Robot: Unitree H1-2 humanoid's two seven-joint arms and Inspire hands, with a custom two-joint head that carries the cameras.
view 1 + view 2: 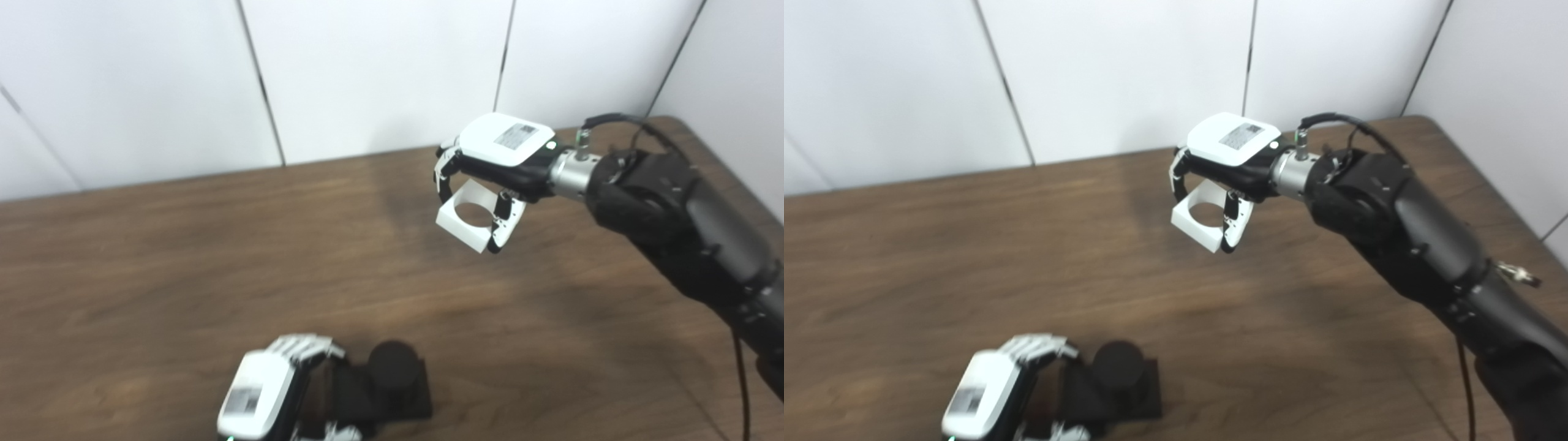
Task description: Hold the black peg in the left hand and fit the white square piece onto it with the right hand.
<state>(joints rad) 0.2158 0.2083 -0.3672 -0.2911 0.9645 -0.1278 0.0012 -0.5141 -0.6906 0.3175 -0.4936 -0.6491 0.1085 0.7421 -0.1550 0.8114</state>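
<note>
The white piece (pixel 470 222) is a flat square block with a round hole through its middle, its sides thin and its corners sharp. It hangs above the table (pixel 184 245), tilted, with the hole's axis leaning up and toward the camera and one corner dipping toward the table's near edge. The right hand (pixel 496 165) pinches it, fingers curled over its far side and the thumb pressed against the corner on the right. The peg (pixel 392 364) is a short black cylinder standing upright on a square black base, its long axis vertical, its flat round top facing up. It sits well apart from the white piece, nearer the camera and to the left. The left hand (pixel 269 386) is just left of the peg, fingers curled around the base; the blur hides how firmly they grip.
</note>
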